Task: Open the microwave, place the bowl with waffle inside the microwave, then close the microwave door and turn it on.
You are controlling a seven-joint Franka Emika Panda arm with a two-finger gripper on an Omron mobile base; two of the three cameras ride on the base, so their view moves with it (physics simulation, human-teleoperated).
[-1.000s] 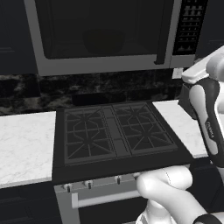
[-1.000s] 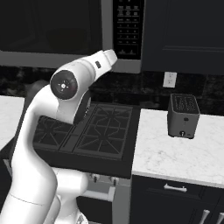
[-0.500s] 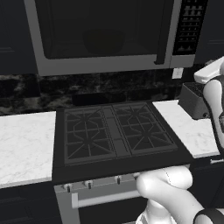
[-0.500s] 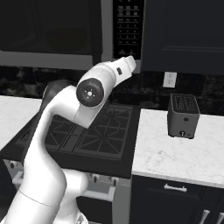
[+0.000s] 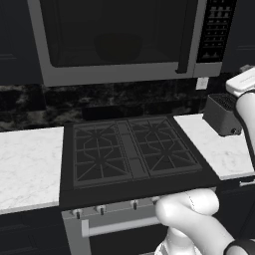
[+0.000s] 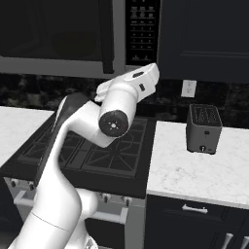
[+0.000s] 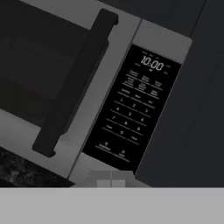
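Observation:
The microwave [image 5: 119, 40] hangs above the stove with its door [image 7: 52, 74] closed. The dark handle [image 7: 76, 83] runs along the door's edge, next to the black button panel [image 7: 131, 109], whose display reads 10:00. A dim round shape [image 5: 119, 47] sits behind the door glass; I cannot tell what it is. The bowl and the waffle are hidden. My gripper [image 7: 110, 178] points at the panel from a short distance, below its bottom row of buttons, and its tips look pressed together with nothing between them. My forearm [image 6: 131, 90] reaches up toward the panel [image 6: 142, 31].
A black gas stove [image 5: 132, 149] lies under the microwave between white marble counters [image 5: 27, 164] [image 6: 194, 170]. A small dark grey toaster [image 6: 203, 127] stands on the right counter. Dark cabinets [image 6: 204, 34] flank the microwave on its right.
My arm has swung down and to the right, and the forearm now reaches toward the button panel. The microwave and the toaster have stayed put.

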